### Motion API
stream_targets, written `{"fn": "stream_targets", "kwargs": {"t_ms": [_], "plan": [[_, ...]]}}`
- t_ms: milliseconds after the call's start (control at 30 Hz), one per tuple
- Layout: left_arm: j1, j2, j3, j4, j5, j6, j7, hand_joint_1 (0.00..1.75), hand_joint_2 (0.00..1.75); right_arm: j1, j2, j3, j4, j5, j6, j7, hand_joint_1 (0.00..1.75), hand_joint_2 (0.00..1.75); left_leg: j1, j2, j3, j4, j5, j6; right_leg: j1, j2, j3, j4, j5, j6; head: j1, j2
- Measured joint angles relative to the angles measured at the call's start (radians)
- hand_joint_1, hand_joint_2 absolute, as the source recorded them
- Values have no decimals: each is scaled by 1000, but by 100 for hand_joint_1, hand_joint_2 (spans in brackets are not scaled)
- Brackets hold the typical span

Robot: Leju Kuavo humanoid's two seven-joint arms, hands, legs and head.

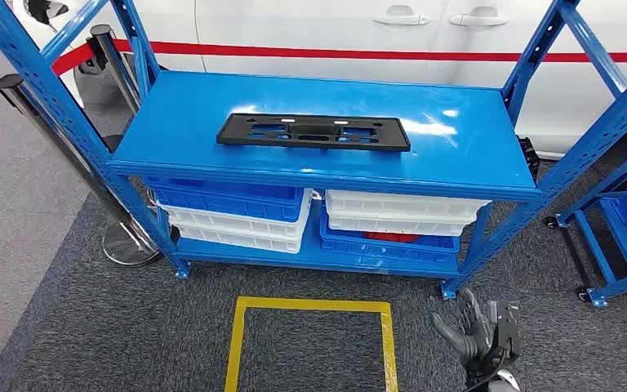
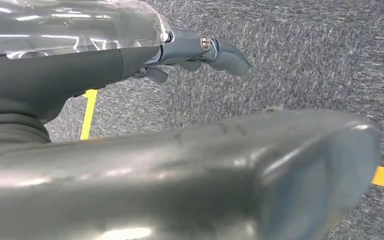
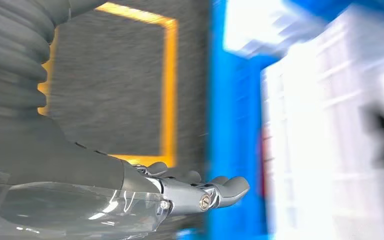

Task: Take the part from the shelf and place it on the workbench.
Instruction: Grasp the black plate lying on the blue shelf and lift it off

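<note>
A long black plastic part (image 1: 313, 131) with several cut-outs lies flat on the top board of the blue shelf (image 1: 188, 122), near its middle. My right hand (image 1: 478, 331) hangs low over the grey carpet, below the shelf's right front leg, its fingers spread and holding nothing. In the right wrist view the same right hand (image 3: 190, 190) is extended with its fingers apart in front of the blurred shelf (image 3: 232, 125). My left hand (image 2: 200, 52) hangs over the carpet with fingers loosely extended and nothing in them.
Blue and white crates (image 1: 237, 212) are stacked on the shelf's lower level. A yellow taped square (image 1: 310, 306) marks the carpet in front of the shelf. A stanchion post (image 1: 57, 135) stands at the left, a white car (image 1: 375, 33) behind, another blue rack (image 1: 620, 220) at the right.
</note>
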Motion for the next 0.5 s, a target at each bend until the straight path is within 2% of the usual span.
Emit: {"fn": "stream_targets", "kwargs": {"t_ms": [233, 367, 467, 500], "plan": [[-12, -4, 40, 9, -35, 3, -9, 0, 0, -13, 25, 92, -162, -53, 62, -39, 0, 175, -3, -1, -1, 3, 0, 1, -2, -1, -1, -1, 2, 3, 0, 0], [-20, -4, 66, 13, -61, 4, -13, 0, 0, -23, 42, 160, -271, -91, 108, -69, 0, 0, -6, -2, -4, 7, -2, 4, -6, -2, -1, -1, 3, 7, 0, 0], [-28, -8, 92, 18, -84, 5, -18, 0, 0, -34, 57, 225, -378, -126, 145, -95, 0, 0, -4, -2, -5, 2, 2, 11, -8, -2, -3, 1, 1, 14, 0, 0], [-31, -11, 101, 20, -93, 5, -20, 0, 0, -40, 60, 249, -416, -138, 156, -105, 0, 0, -1, -2, -3, -2, 5, 16, -8, -1, -9, 14, -7, 16, 0, 0]]}}
